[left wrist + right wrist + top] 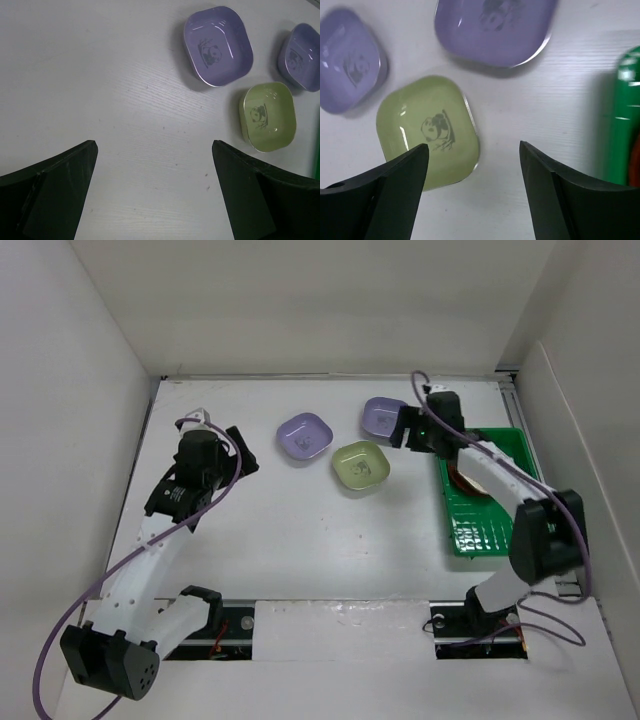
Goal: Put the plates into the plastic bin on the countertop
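Three dishes lie on the white countertop (300, 540): a lavender one (304, 436) (217, 45) (350, 60), a second lavender one (383, 416) (302, 57) (495, 25) and a green one (361, 466) (268, 116) (427, 131). The green plastic bin (480, 530) (625, 120) stands at the right, and a red-orange plate (462, 483) in it is partly hidden under the right arm. My right gripper (408, 427) (474, 145) hangs open and empty between the green dish and the bin. My left gripper (240, 450) (154, 145) stands open over bare countertop, left of the dishes.
White walls close in the countertop at the left, back and right. The bin sits close to the right wall. Purple cables trail from both arms near their bases.
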Tool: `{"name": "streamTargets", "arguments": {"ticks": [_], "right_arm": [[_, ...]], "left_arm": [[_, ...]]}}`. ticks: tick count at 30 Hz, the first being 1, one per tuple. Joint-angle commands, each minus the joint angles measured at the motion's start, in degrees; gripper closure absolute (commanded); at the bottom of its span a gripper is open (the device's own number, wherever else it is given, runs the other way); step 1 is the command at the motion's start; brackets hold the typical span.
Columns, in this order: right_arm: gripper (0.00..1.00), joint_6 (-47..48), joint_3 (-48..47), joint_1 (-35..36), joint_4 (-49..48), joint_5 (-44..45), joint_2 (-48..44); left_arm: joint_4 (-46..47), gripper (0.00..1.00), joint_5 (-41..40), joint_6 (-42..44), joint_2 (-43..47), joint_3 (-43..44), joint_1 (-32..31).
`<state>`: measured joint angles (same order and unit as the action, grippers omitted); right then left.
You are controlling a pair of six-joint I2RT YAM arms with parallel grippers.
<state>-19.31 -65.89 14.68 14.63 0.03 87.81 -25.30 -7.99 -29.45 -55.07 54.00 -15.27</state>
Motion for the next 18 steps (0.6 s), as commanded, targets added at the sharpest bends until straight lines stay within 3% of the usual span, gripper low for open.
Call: {"name": "streamTargets", "arguments": {"ticks": [1, 10, 13, 15, 18], "right_arm": [[0.23, 4.7, -4.8, 4.5, 1.1, -2.9, 6.7], [0.29, 3.0, -16.7, 10.5, 8.2, 3.9, 24.3], [0.43, 2.3, -15.9, 11.0, 8.8, 5.2, 25.6], [0.6, 0.9, -14.4, 11.5, 8.3, 5.2, 25.7], [0.61, 0.3, -10.4, 12.1, 6.0, 5.2, 23.8]], "left_arm": [[1.1, 0.0, -0.3, -0.5, -0.8, -0.4, 0.2], [1.1, 0.0, -0.3, 0.0, -0.8, -0.4, 0.2], [1.1, 0.0, -0.3, 0.0, -0.8, -0.4, 0.2], [1.1, 0.0, -0.3, 0.0, -0.8, -0.4, 0.2], [1.1, 0.0, 0.3, 0.0, -0.8, -0.4, 0.2]]}}
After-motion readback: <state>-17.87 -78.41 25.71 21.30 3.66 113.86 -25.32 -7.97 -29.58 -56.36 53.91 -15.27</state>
